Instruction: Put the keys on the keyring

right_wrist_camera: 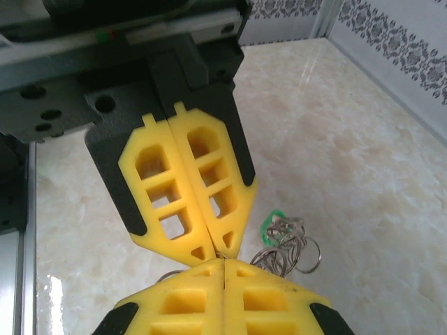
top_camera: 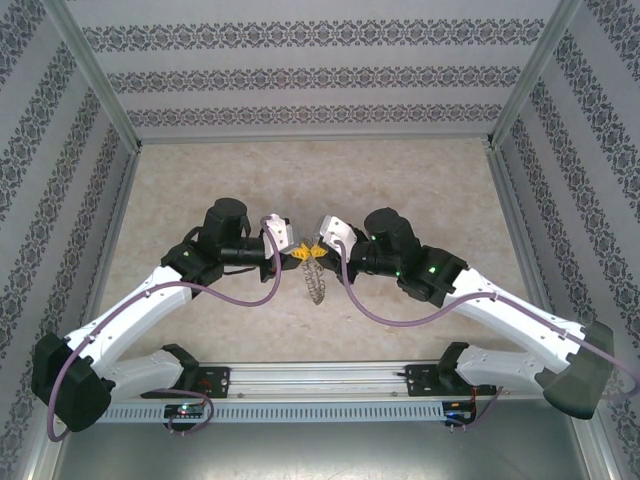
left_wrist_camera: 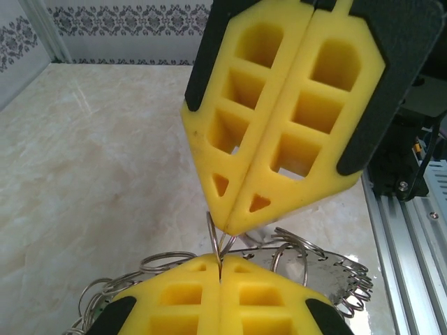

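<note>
Top external: over the table (top_camera: 420,180), left tool (top_camera: 298,252) and right tool (top_camera: 320,250) meet tip to tip, both pinched shut on wire of the keyring (top_camera: 316,283), which hangs beneath. Green key (right_wrist_camera: 274,218) sits among the loops; threaded or not, cannot tell. Task judged unfinished.

A beige marbled table (top_camera: 420,190) sits within patterned walls (top_camera: 310,75).

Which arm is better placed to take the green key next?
Probably the right. The left gripper and right gripper are both shut on the keyring, but the green key sits right beside the right gripper's tips, plainly in its wrist view.
</note>
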Available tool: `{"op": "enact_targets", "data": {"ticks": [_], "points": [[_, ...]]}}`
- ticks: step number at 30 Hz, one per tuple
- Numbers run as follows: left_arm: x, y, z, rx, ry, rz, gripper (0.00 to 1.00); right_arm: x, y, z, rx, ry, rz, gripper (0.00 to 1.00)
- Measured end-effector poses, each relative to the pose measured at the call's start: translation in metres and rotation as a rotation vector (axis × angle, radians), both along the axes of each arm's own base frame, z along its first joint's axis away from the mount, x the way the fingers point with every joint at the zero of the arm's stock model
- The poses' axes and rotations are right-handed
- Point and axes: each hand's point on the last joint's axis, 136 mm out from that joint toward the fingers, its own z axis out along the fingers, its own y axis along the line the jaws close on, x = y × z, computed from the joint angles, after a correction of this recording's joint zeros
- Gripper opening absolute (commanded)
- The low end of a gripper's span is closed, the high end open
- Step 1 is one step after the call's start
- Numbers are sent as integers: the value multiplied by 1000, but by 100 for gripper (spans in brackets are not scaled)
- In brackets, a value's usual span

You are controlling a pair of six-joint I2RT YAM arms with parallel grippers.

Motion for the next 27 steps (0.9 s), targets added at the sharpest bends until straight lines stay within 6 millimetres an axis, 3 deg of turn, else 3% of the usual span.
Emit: {"op": "enact_targets", "data": {"ticks": [27], "points": [[3,1,3,-2,-53,10,0,17,-16,6,105,133,-132,0]]}}
